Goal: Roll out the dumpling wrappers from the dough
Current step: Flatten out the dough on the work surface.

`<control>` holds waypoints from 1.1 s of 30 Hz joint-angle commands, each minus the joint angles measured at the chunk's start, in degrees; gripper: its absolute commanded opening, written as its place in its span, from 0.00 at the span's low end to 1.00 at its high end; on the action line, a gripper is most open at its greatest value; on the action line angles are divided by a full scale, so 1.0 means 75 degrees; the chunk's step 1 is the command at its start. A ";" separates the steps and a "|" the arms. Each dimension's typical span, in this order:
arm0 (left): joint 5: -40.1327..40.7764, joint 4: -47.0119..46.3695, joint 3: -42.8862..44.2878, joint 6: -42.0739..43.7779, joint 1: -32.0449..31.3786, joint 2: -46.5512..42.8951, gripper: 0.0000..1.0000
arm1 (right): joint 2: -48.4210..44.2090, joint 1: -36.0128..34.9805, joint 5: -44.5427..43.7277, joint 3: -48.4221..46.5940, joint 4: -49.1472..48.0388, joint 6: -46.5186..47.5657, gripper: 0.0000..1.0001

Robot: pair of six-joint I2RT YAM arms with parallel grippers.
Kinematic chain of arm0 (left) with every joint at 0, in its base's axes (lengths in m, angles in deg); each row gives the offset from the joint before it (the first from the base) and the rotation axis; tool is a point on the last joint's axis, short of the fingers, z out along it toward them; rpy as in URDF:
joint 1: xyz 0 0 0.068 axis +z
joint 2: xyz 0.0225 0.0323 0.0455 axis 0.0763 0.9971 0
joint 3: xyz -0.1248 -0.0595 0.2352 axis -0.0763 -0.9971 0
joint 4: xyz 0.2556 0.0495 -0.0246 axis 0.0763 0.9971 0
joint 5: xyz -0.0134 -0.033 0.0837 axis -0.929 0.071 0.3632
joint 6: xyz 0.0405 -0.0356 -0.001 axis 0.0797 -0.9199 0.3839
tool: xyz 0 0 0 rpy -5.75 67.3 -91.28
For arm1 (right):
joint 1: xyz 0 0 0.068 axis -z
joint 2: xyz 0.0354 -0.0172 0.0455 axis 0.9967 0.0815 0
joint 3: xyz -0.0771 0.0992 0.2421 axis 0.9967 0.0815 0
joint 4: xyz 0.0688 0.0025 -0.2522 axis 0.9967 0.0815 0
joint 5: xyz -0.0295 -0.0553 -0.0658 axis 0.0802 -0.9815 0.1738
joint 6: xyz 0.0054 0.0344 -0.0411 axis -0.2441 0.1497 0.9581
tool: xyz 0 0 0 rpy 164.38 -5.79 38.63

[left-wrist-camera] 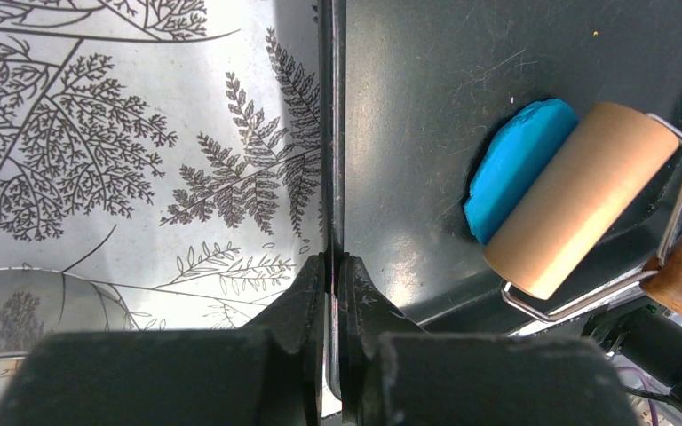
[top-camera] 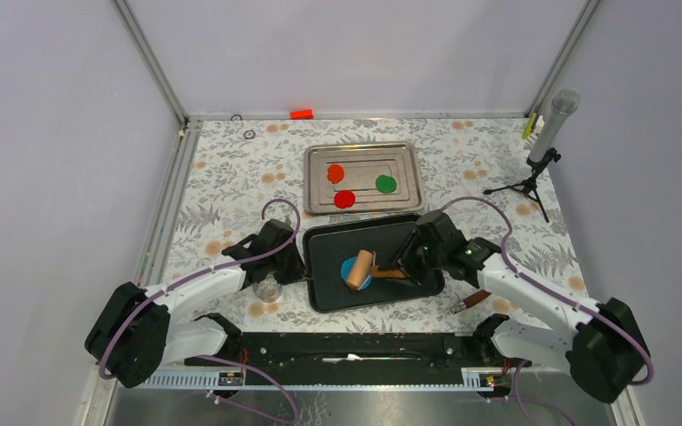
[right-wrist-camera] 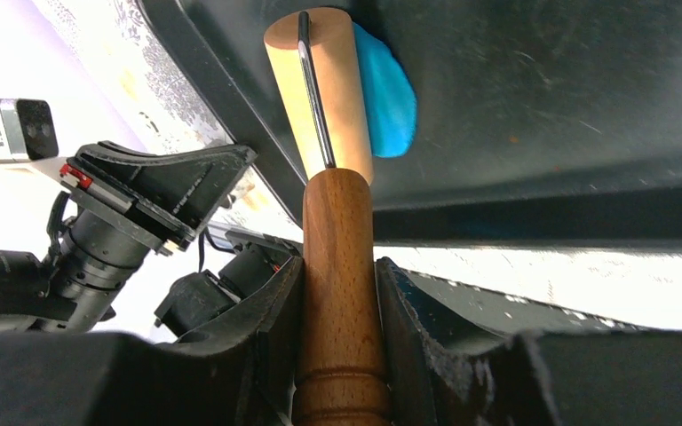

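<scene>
The blue dough [top-camera: 352,269] lies as a thick puck on the black tray [top-camera: 337,244]. It also shows in the left wrist view [left-wrist-camera: 515,164] and the right wrist view [right-wrist-camera: 389,93]. A wooden roller [top-camera: 360,269] rests on the dough, its pale barrel [left-wrist-camera: 582,195] over the puck's right side. My right gripper [right-wrist-camera: 341,284] is shut on the roller's brown handle [right-wrist-camera: 340,266]. My left gripper [left-wrist-camera: 333,266] is shut on the black tray's left rim [left-wrist-camera: 330,133]. Red, orange and green wrappers [top-camera: 344,199] lie on the silver tray [top-camera: 408,160].
A clear round cutter [top-camera: 268,287] stands on the patterned cloth just left of the black tray. A microphone on a small tripod [top-camera: 542,146] stands at the back right. A brown-handled tool [top-camera: 469,302] lies right of the black tray.
</scene>
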 commanded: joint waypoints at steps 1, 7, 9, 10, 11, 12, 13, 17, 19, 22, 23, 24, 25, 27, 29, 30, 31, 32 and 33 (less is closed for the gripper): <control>-0.0142 -0.0253 0.0092 -0.0041 -0.0029 -0.0418 0.00 | -0.0634 -0.0050 -0.0241 0.0734 0.2609 -0.0328 0.00; -0.0179 -0.0294 0.0086 -0.0086 -0.0029 -0.0420 0.00 | 0.0081 -0.0044 -0.0527 0.0595 0.2013 -0.0543 0.00; -0.0158 -0.0288 0.0074 -0.0063 -0.0029 -0.0443 0.00 | 0.0573 -0.0052 -0.0702 0.0478 0.1766 -0.0551 0.00; -0.0160 -0.0280 0.0064 -0.0060 -0.0029 -0.0437 0.00 | 0.0804 -0.0040 -0.0711 0.0445 0.1730 -0.0529 0.00; -0.0164 -0.0269 0.0063 -0.0055 -0.0029 -0.0440 0.00 | 0.0947 -0.0045 -0.0664 0.0437 0.1740 -0.0486 0.00; -0.0164 -0.0261 0.0054 -0.0059 -0.0029 -0.0431 0.00 | 0.1013 -0.0050 -0.0631 0.0443 0.1841 -0.0479 0.00; -0.0177 -0.0258 0.0042 -0.0061 -0.0029 -0.0430 0.00 | 0.0921 -0.0040 -0.0631 0.0508 0.1992 -0.0478 0.00; -0.0183 -0.0277 -0.0051 -0.0055 -0.0029 -0.0476 0.00 | -0.0379 -0.0031 -0.1055 0.0785 0.2812 -0.0752 0.00; -0.0185 -0.0306 -0.0066 -0.0067 -0.0029 -0.0476 0.00 | -0.1017 -0.0051 -0.1204 0.0889 0.3082 -0.1059 0.00; -0.0211 -0.0369 -0.0058 -0.0106 -0.0029 -0.0447 0.00 | -0.1320 -0.0050 -0.1218 0.1038 0.2813 -0.1356 0.00; -0.0215 -0.0382 -0.0046 -0.0106 -0.0029 -0.0425 0.00 | -0.1182 -0.0049 -0.1230 0.1048 0.2635 -0.1388 0.00; -0.0223 -0.0387 -0.0023 -0.0106 -0.0029 -0.0406 0.00 | -0.0924 -0.0047 -0.1243 0.1024 0.2459 -0.1390 0.00; -0.0220 -0.0385 -0.0010 -0.0108 -0.0029 -0.0392 0.00 | -0.0600 -0.0049 -0.1245 0.0962 0.2295 -0.1335 0.00; -0.0224 -0.0378 0.0012 -0.0086 -0.0029 -0.0385 0.00 | 0.0109 -0.0047 -0.1138 0.0776 0.2102 -0.1103 0.00; -0.0227 -0.0314 0.0044 -0.0064 -0.0029 -0.0396 0.00 | 0.0628 -0.0046 -0.0981 0.0454 0.2152 -0.0778 0.00; -0.0215 -0.0279 0.0050 -0.0055 -0.0029 -0.0399 0.00 | 0.0675 -0.0046 -0.0957 0.0340 0.2239 -0.0727 0.00; -0.0194 -0.0251 0.0051 -0.0044 -0.0029 -0.0426 0.00 | 0.0578 -0.0047 -0.1014 0.0243 0.2340 -0.0675 0.00; -0.0181 -0.0234 0.0045 -0.0041 -0.0029 -0.0446 0.00 | 0.0377 -0.0049 -0.1158 0.0148 0.2490 -0.0689 0.00; -0.0169 -0.0228 0.0040 -0.0048 -0.0029 -0.0479 0.00 | 0.0107 -0.0044 -0.1324 0.0042 0.2608 -0.0695 0.00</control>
